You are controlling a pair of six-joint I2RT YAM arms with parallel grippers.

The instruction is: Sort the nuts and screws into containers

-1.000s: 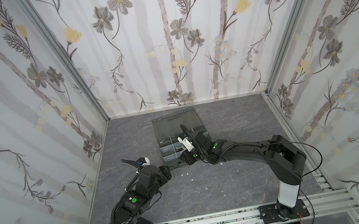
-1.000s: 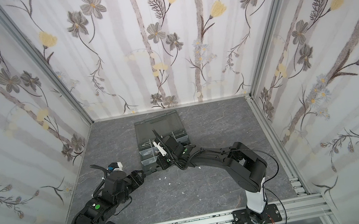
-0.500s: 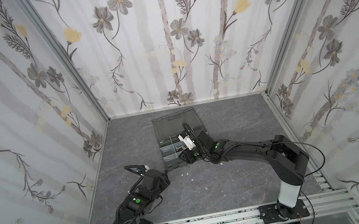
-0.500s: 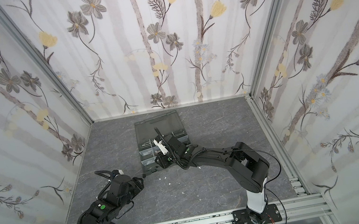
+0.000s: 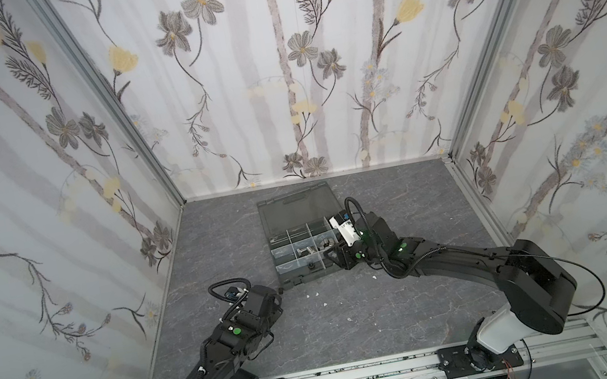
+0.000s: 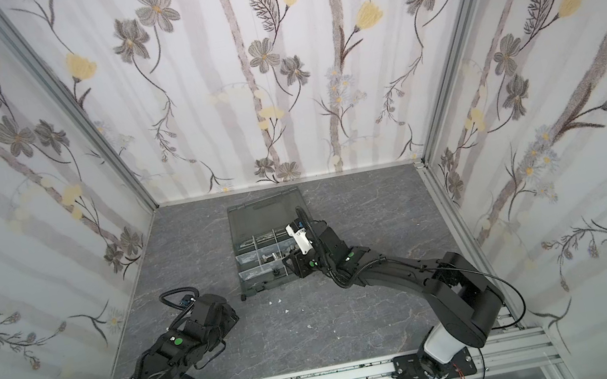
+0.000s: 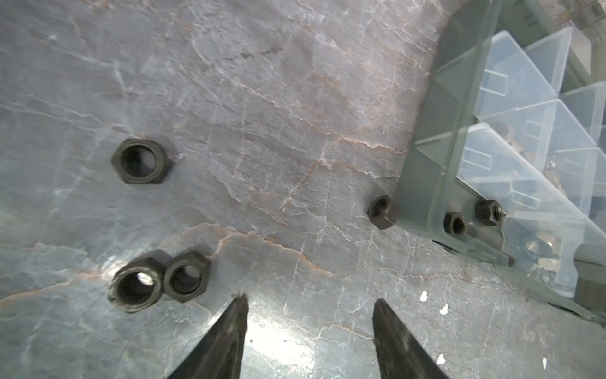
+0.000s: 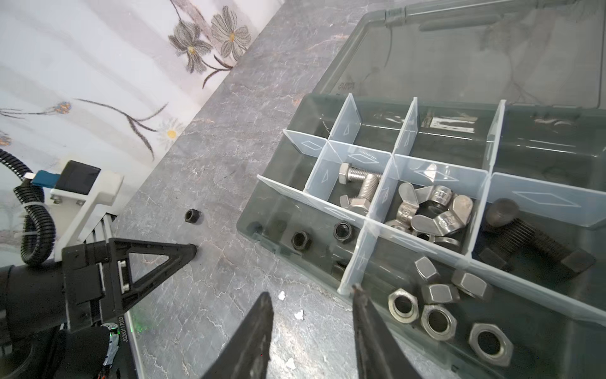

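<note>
right gripper (image 8: pixel 311 290) has eased its jaws apart over the front edge of the box (image 8: pixel 272 210) and holds nothing, so I'd guess a drop just went in; left gripper (image 7: pixel 310 298), open and empty too, has narrowed slightly above the loose nuts (image 7: pixel 382 211) just outside that box

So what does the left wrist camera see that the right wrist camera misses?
Only the left wrist view: three large black nuts loose on the table, two touching. Clearer in the right wrist view: silver screws, wing nuts, black screws, silver nuts. Both: the small black nut beside the organizer box, two similar nuts inside.
</note>
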